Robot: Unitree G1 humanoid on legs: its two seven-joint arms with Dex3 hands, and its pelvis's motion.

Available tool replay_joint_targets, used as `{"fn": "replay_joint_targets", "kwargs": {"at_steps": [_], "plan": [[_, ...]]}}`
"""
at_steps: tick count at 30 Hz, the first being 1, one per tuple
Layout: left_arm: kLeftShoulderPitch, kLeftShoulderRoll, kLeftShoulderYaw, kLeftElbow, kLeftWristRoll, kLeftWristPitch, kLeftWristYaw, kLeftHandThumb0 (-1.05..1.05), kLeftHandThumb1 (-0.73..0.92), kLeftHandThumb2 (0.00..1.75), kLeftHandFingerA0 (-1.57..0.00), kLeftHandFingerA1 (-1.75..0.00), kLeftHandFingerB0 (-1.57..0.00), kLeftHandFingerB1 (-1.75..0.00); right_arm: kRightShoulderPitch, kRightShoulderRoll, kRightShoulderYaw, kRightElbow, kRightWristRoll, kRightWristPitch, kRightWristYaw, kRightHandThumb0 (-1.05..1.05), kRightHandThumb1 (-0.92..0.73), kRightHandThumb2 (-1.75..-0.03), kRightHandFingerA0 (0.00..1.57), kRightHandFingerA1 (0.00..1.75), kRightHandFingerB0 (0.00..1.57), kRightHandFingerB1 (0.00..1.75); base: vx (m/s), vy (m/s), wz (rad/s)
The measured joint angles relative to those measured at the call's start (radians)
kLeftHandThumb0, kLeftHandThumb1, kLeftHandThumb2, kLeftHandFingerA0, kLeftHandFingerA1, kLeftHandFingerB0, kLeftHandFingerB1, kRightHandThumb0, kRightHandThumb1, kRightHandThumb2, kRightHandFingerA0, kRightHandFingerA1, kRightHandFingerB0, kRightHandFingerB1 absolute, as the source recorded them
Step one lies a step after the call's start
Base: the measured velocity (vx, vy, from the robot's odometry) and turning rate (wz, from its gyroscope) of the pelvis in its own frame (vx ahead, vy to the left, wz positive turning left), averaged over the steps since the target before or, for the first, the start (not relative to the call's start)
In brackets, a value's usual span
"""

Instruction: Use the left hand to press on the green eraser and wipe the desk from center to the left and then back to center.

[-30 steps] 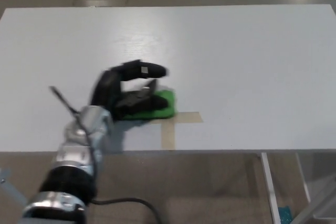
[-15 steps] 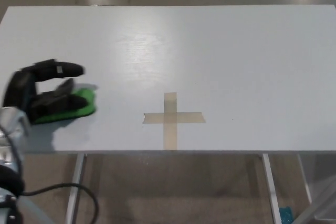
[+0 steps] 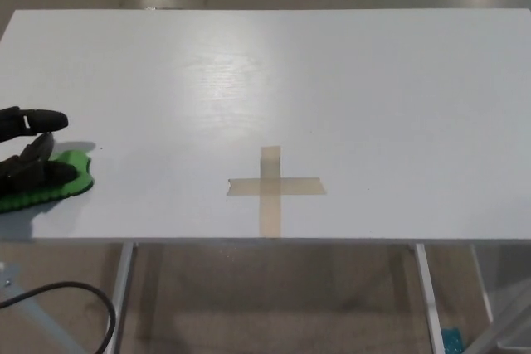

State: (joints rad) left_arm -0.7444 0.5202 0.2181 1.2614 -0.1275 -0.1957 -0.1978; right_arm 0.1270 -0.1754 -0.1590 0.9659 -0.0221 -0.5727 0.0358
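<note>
green eraser at desk left edge near front corner, left hand fingers pressed flat on it.

White desk, tan tape cross near front edge, green eraser at far left

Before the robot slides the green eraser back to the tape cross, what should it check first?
1. Left hand is on the green eraser: ok, its fingers lie across the top.
2. Eraser is flat on the desk: ok, though its left end runs out of the picture.
3. Eraser is at the left end of the wipe: ok, it sits by the desk's left edge.
4. Path back to the tape cross has nothing in it: ok.
5. Pressing hard enough: cannot tell.
6. Right hand out of the way: ok, it is not in view.
</note>
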Motion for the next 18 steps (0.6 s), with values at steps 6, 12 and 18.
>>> {"fn": "replay_joint_targets", "kwargs": {"at_steps": [6, 12, 18], "plan": [[-0.016, -0.066, -0.053, -0.022, 0.012, -0.018, 0.006, -0.21, 0.78, 0.65, -1.16, -0.58, -0.95, -0.79, 0.0, 0.003, -0.001, -0.002, 0.002, 0.0, 0.0, -0.49, -0.81, -0.65, 0.73, 0.51, 0.58, 0.39, 0.0, 0.0, 0.01], [-0.031, -0.168, -0.127, -0.08, 0.035, -0.036, 0.006, -0.21, 0.8, 0.65, -1.14, -0.61, -0.93, -0.81, 0.003, 0.008, -0.001, -0.015, 0.003, 0.0, -0.001, -0.48, -0.8, -0.64, 0.73, 0.52, 0.58, 0.39, 0.0, 0.0, 0.0], [-0.047, -0.28, -0.185, -0.134, 0.048, -0.03, 0.006, -0.21, 0.81, 0.66, -1.14, -0.63, -0.94, -0.8, 0.001, 0.01, -0.001, -0.023, 0.003, 0.0, -0.002, -0.47, -0.8, -0.64, 0.73, 0.52, 0.58, 0.39, 0.0, 0.0, 0.0]]}}
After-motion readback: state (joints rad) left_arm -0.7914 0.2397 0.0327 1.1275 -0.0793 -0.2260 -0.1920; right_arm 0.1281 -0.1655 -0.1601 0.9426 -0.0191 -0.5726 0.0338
